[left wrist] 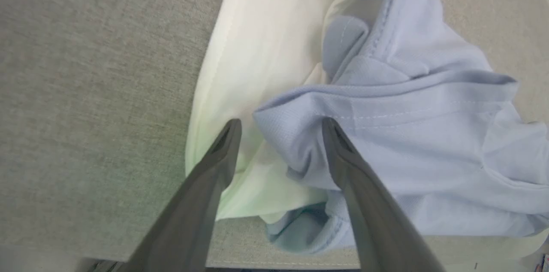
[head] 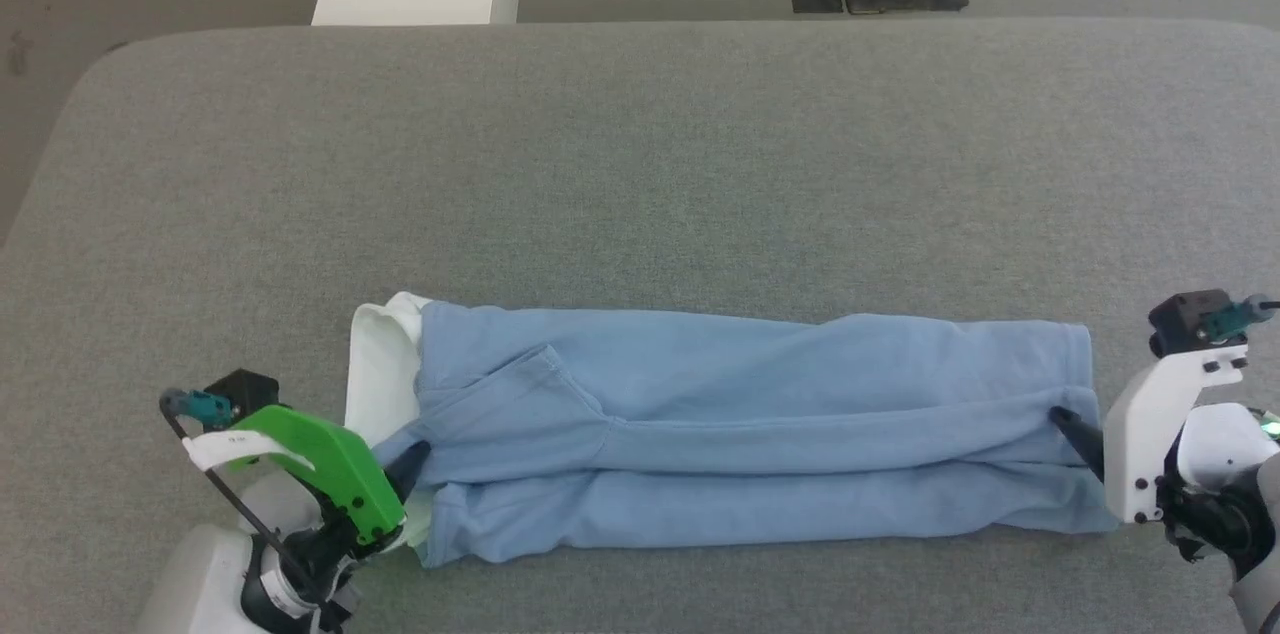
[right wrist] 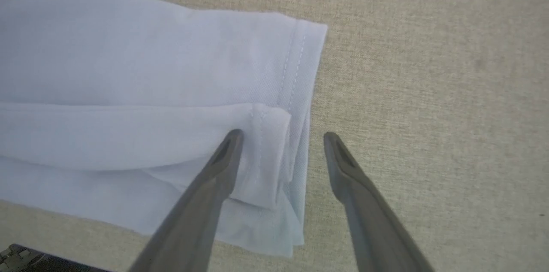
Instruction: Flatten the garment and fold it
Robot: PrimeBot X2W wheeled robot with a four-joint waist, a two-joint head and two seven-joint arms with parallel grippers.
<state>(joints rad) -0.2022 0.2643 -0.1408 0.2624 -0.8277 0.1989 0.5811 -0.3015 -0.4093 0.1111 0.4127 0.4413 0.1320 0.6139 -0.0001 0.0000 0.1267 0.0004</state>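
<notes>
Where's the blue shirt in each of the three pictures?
Head view: shirt lies lengthwise across the lower middle.
Left wrist view: right side, white collar beside it.
Right wrist view: left half, hem at centre.
Shared landmark: grey table beneath.

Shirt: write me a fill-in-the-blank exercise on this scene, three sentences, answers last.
1. The shirt is light ____ with a white collar.
2. The collar lies at the robot's ____ end of the shirt.
3. The left gripper and right gripper both stand ____.
Missing words: blue; left; open.
</notes>
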